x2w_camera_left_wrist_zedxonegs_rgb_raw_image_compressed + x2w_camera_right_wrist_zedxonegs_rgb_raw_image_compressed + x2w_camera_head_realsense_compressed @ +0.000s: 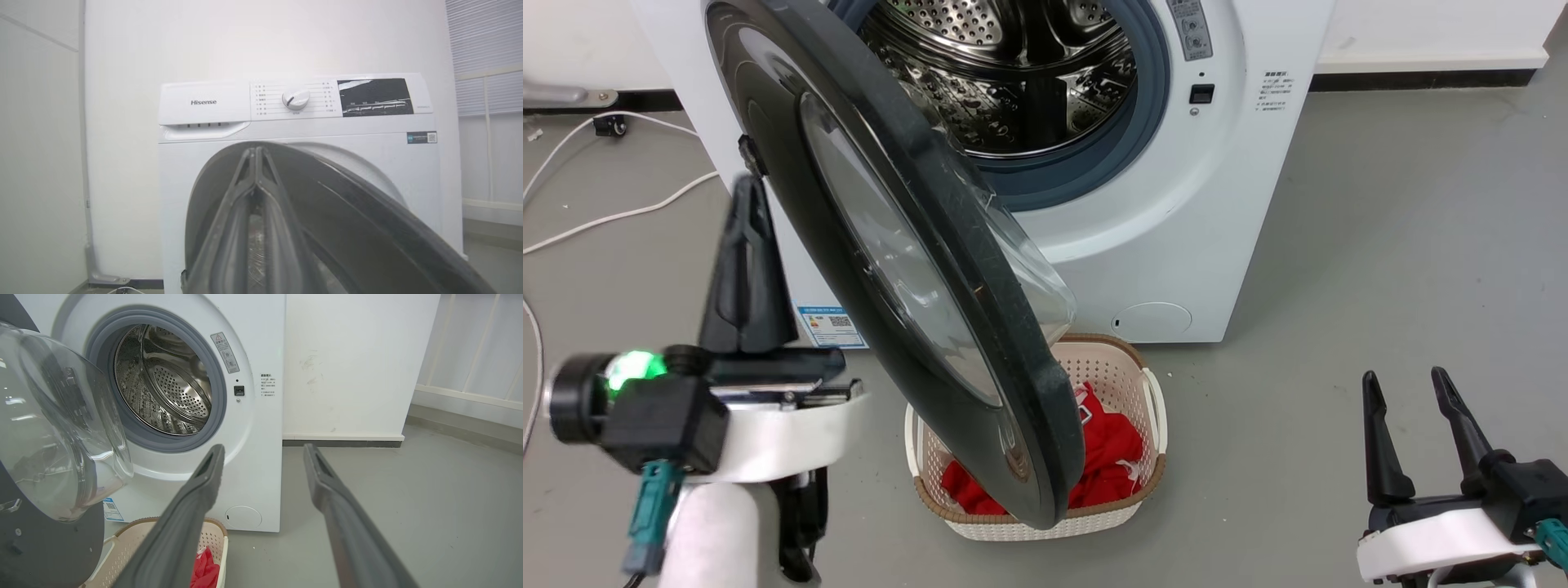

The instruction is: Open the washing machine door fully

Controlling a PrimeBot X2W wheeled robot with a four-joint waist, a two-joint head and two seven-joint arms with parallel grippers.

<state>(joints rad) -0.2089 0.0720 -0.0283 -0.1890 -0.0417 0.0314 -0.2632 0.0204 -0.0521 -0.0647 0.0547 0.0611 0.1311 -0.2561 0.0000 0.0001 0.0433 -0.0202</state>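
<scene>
The washing machine [1176,245] [204,183] [261,457] stands white at the back, its steel drum exposed. The washing machine door [890,245] [367,212] [49,437], a glossy black disc with a clear glass bowl, hangs swung out from its left hinge, roughly edge-on to me. My left gripper [747,192] [255,151] is shut, fingers together, pointing up beside the door's outer face near the hinge side; whether it touches the door is unclear. My right gripper [1405,380] [263,451] stands open at the lower right, far from the door, nothing between its fingers.
A cream laundry basket [1152,408] [212,535] with red cloth [1111,449] sits on the grey floor under the door's free edge. White cables [621,214] lie on the floor at the left. A wall stands right of the machine.
</scene>
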